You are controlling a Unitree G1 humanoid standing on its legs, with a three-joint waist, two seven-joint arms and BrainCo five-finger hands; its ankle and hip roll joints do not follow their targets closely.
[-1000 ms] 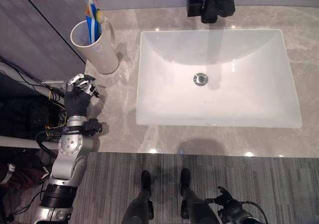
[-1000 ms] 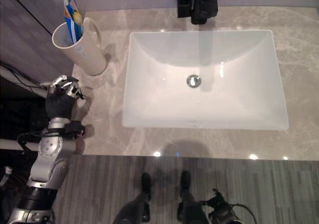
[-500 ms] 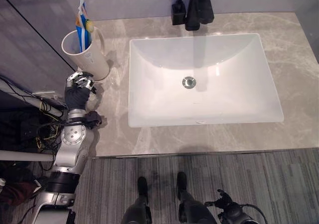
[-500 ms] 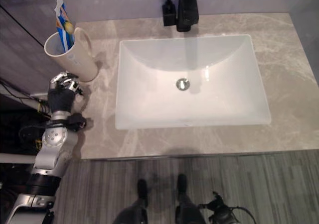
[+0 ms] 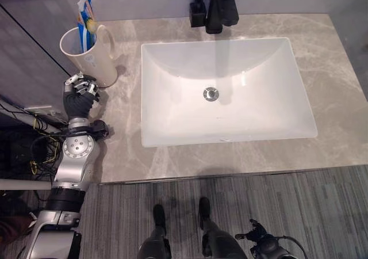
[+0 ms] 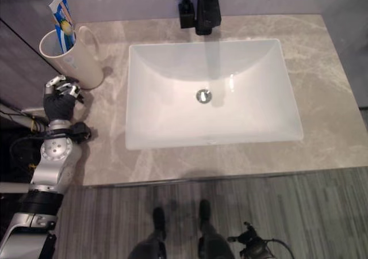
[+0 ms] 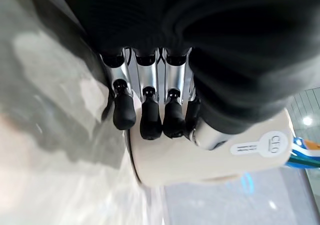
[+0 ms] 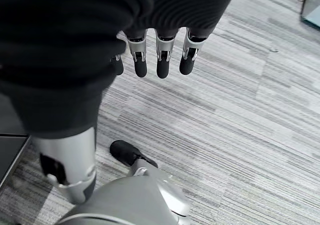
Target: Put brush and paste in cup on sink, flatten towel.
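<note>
A cream cup [image 5: 95,60] with a handle stands on the marble counter [image 5: 339,57], at its back left corner. A blue and white paste tube [image 5: 85,14] stands up in the cup, and a brush [image 6: 67,25] with a yellowish head sits beside the tube. My left hand [image 5: 77,101] hovers over the counter's left edge, just in front of the cup's base. Its fingers [image 7: 145,120] are curled and hold nothing, their tips close to the cup [image 7: 200,160]. My right hand [image 8: 160,65] hangs with relaxed fingers over the striped carpet.
A white rectangular sink [image 5: 172,115] takes up the counter's middle, with a drain [image 5: 211,93] at its centre. A black faucet [image 5: 221,6] and a small dark vase with a white flower [image 5: 197,11] stand behind it. Dark cabinets and cables lie left of the counter.
The whole picture has shifted, so the camera moved and more of the counter shows. My left hand stays curled in front of the cup, perhaps slightly nearer its base.
</note>
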